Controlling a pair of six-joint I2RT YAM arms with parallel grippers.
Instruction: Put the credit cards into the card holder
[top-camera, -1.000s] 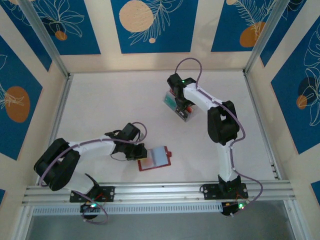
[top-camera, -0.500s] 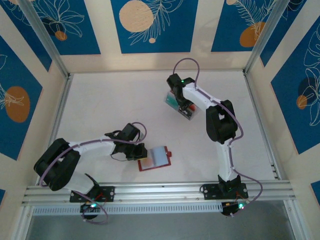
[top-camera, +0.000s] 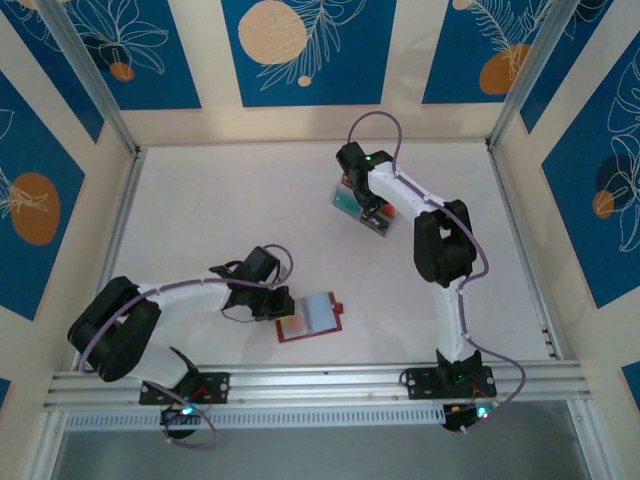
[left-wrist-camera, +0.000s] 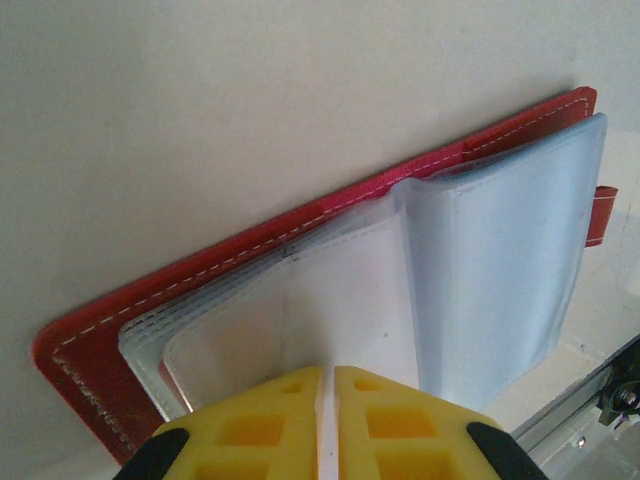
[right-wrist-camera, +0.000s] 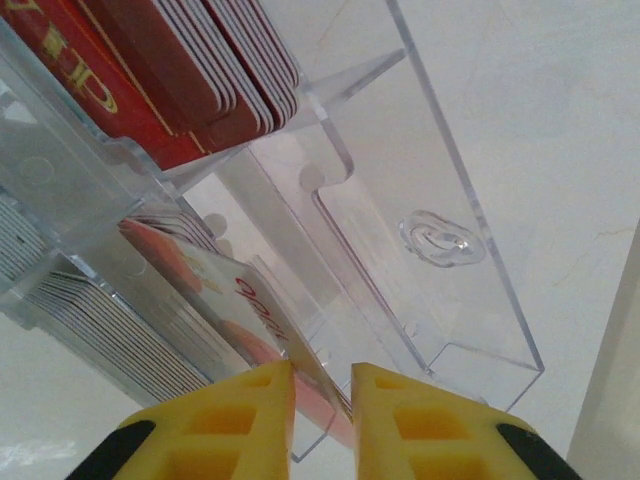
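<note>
The card holder (top-camera: 312, 317) lies open on the table near the front, red cover (left-wrist-camera: 250, 250) down, with its pale clear pockets (left-wrist-camera: 500, 270) fanned upward. My left gripper (top-camera: 285, 305) is at its left edge, and its yellow fingers (left-wrist-camera: 327, 375) are shut on one clear pocket sheet. My right gripper (top-camera: 368, 208) reaches down into the clear box of credit cards (top-camera: 345, 200). Its jaws (right-wrist-camera: 322, 370) stand a narrow gap apart around a pale card with red lettering (right-wrist-camera: 230, 290), which leans across the gap. More cards stand in red (right-wrist-camera: 150, 70) and pale (right-wrist-camera: 80, 320) stacks.
The clear plastic compartment box (right-wrist-camera: 400, 200) sits at mid-back of the table, and its compartment nearest the right fingers holds pale cards. Metal rails (top-camera: 310, 380) run along the front edge. White table surface (top-camera: 220, 210) lies between the two arms.
The right gripper has shifted a little toward the back over the clear box. The left arm and the wallet have not moved.
</note>
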